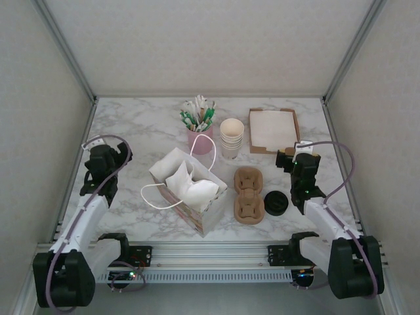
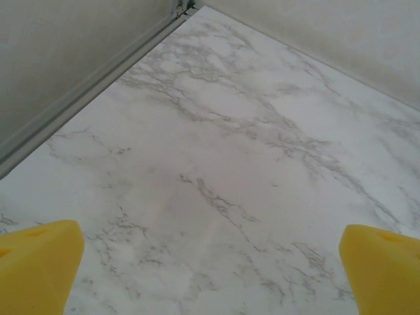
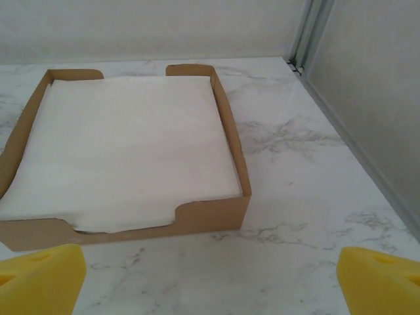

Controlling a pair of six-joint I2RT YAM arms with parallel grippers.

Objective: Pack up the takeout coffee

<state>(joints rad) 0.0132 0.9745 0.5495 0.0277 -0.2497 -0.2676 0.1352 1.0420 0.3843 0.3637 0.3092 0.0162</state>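
Right gripper (image 3: 210, 279): jaws wide apart, nothing between them. It faces 12 o'clock, toward the napkin tray (image 3: 210, 216) just ahead on the table (image 3: 295, 151). Wrong way for the job.

The coffee (image 1: 275, 203) stands on the table behind that gripper, at about 7 o'clock from it in the top view, close beside the right forearm, between wrist and base. From above I get just the round black lid. So the cup is probably upright with its long axis vertical, but I can't confirm the wall or any tilt.

The carrier (image 1: 249, 193) sits at the coffee's 9 o'clock; touching or just apart, can't tell. The bag (image 1: 190, 190) is at 9 o'clock of the carrier, mouth up, white tissue inside, handle lying toward the left arm.

Left gripper (image 2: 210, 262): jaws also wide apart and empty, aimed at bare marble toward the far left corner, about 11 o'clock. The coffee is between 3 and 4 o'clock from it, well apart, with the bag in between.

Judgement: the right arm is clearly nearer and has the clean line, so it should take the coffee. The move turns on pulling the wrist back and swinging round toward 7 o'clock. Then it comes down over the lid or in from the 3 o'clock side, away from the carrier. Task not started: coffee untouched, outside the bag.

The cream cups (image 1: 231, 136) and the pink cup of sticks (image 1: 200, 134) are at 12 o'clock of the bag. Not targets.
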